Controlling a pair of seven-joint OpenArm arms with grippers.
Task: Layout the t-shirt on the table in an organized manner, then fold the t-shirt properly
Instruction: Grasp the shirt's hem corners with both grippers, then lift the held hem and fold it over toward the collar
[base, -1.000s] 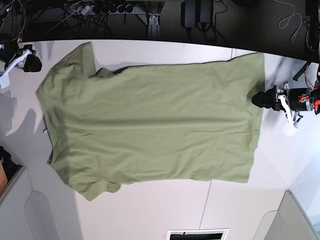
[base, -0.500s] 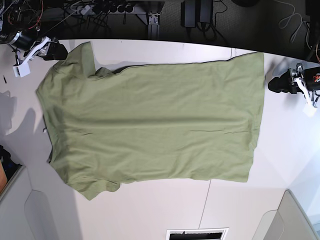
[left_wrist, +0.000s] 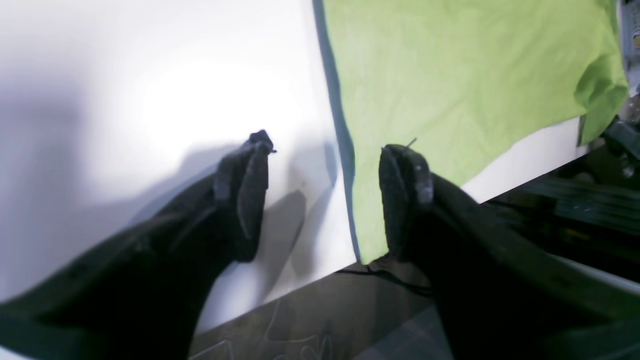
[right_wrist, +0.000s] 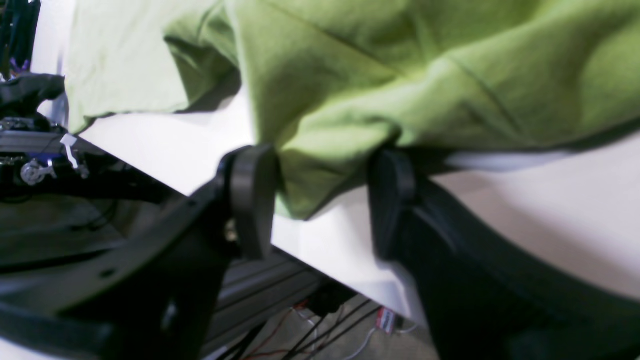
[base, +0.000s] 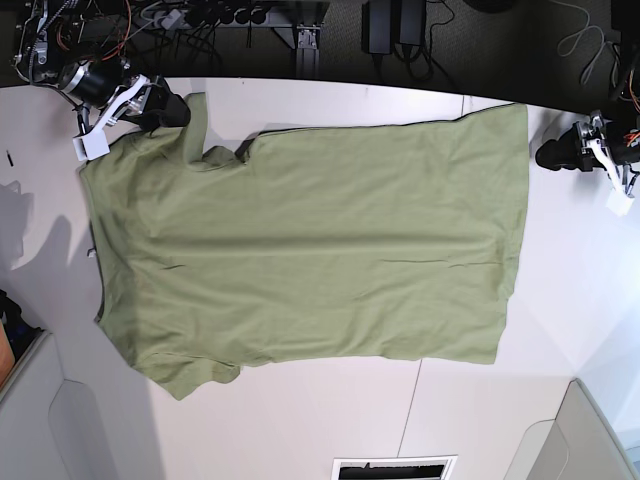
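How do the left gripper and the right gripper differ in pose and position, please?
The left gripper is beside the shirt; the right gripper is over its far corner. The left gripper's jaws frame bare table, the right gripper's, cloth. Both stand open.

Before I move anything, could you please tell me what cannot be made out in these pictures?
- Fingertips of the right gripper: blurred in the right wrist view.
- T-shirt corner under that gripper: covered by it in the base view.
- T-shirt's underside: hidden beneath its upper layer, base view.
- Left arm's rear: cut off by the base view's edge.
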